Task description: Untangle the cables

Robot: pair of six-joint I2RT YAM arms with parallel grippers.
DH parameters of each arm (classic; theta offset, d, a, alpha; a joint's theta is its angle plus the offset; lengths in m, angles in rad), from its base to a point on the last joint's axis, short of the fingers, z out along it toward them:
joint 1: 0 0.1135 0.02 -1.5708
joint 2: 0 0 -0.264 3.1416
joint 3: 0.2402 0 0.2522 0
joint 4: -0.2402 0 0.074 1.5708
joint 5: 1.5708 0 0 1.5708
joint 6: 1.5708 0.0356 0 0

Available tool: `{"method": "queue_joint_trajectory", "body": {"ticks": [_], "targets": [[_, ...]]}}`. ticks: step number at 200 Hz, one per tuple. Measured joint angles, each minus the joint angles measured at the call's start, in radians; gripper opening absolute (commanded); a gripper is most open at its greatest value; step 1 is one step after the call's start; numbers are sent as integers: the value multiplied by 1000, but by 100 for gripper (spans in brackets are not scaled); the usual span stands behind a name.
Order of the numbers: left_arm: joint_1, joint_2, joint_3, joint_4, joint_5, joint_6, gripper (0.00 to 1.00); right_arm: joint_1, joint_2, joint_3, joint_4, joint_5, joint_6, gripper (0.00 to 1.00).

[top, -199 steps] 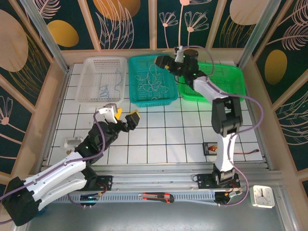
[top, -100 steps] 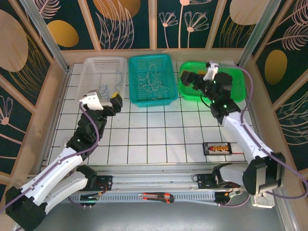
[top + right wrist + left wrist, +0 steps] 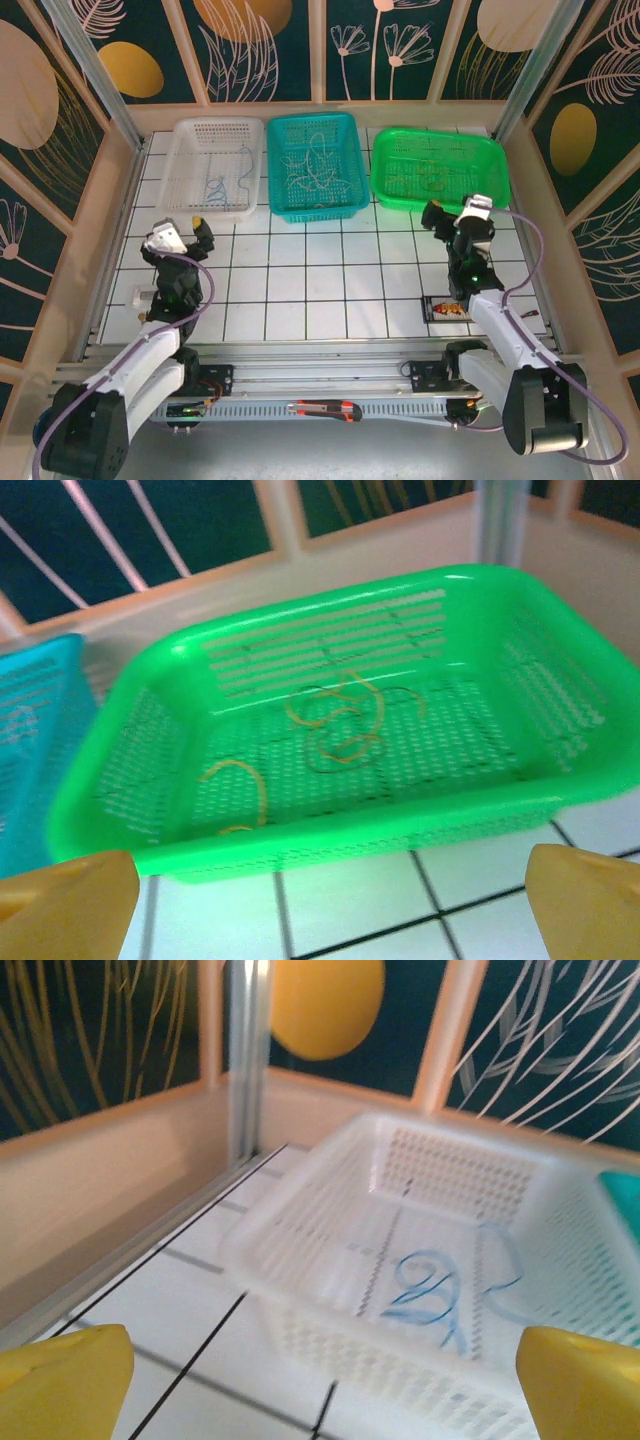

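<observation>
The cables lie sorted in three baskets. A bluish cable (image 3: 440, 1285) rests in the white basket (image 3: 300, 1220), also visible as the bluish cable (image 3: 222, 183) from above. Whitish cables (image 3: 312, 170) lie in the teal basket (image 3: 345, 205). Yellow-orange cables (image 3: 335, 720) lie in the green basket (image 3: 300, 845), the same yellow-orange cables (image 3: 425, 175) from above. My left gripper (image 3: 192, 230) hovers in front of the white basket, open and empty, yellow fingertips (image 3: 65, 1370) wide apart. My right gripper (image 3: 445, 222) hangs before the green basket, open and empty, one fingertip (image 3: 590, 895) at each lower corner of the frame.
A small black tray with an orange item (image 3: 448, 308) lies by the right arm. A clear little object (image 3: 143, 296) sits at the left edge. A clock (image 3: 548, 407) and an orange-black tool (image 3: 322, 409) lie beyond the table's near rail.
The right arm has drawn back from the baskets toward the near edge. The right gripper left the teal and green baskets; the left swung left to the front of the white basket.
</observation>
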Motion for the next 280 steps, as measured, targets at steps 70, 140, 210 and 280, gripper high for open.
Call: {"method": "queue_joint_trajectory", "body": {"ticks": [70,140,210,280], "targets": [[44,435,-50,432,37,108,99,-40,273,-193,422,27,-67,99],[140,626,-36,639,321,190,99,-79,608,-299,1013,-122,-161,99],[194,644,72,584,399,167,99,-164,626,-200,984,-286,-156,99],[196,644,72,571,399,159,99,-158,626,-200,970,-290,-156,99]]}}
